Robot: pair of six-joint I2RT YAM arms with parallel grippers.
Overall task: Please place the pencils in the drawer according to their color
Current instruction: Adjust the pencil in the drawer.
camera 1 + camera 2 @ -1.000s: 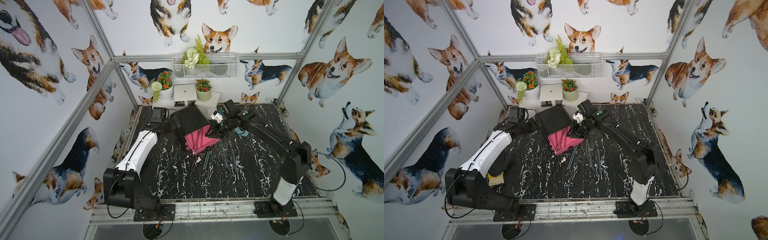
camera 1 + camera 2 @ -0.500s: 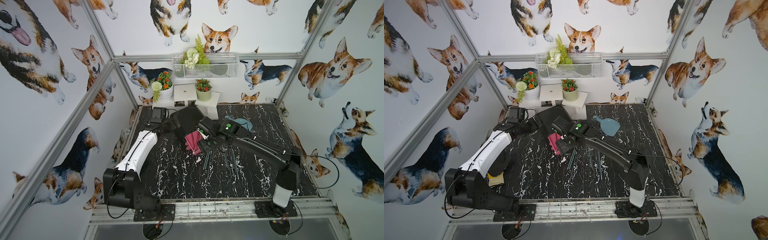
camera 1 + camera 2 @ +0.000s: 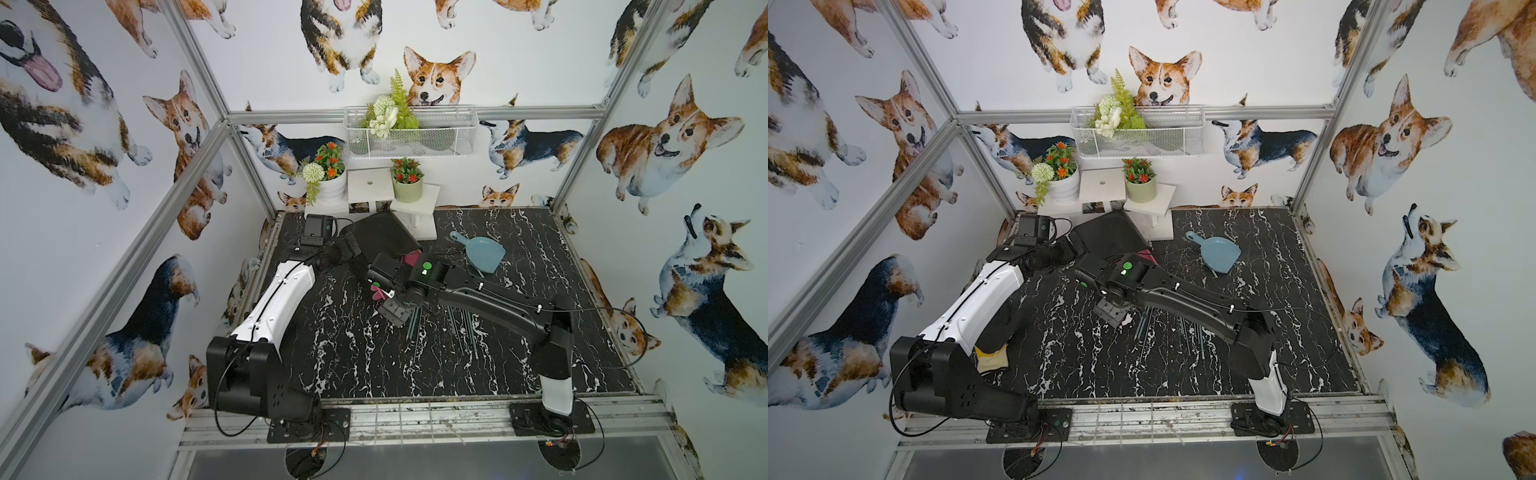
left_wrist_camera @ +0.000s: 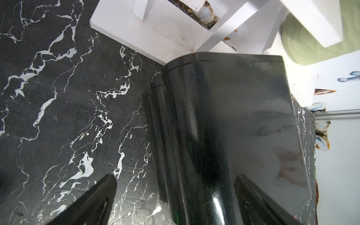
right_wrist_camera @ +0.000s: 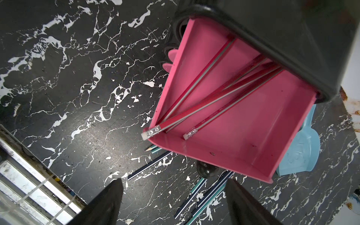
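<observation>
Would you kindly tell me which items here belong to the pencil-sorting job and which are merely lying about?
Job: red pencils, open pink drawer, black chest, loose teal and dark pencils.
Lying about: blue dustpan, flower pots, wire basket.

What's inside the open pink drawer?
Several red pencils lie in the pink drawer, eraser ends showing. Their other ends, and the drawer's back, are hidden under the black chest.

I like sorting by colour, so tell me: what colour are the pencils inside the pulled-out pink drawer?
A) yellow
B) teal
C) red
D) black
C, because in the right wrist view the pencils lying in the pink drawer are all red, while teal and dark pencils lie outside it on the table.
</observation>
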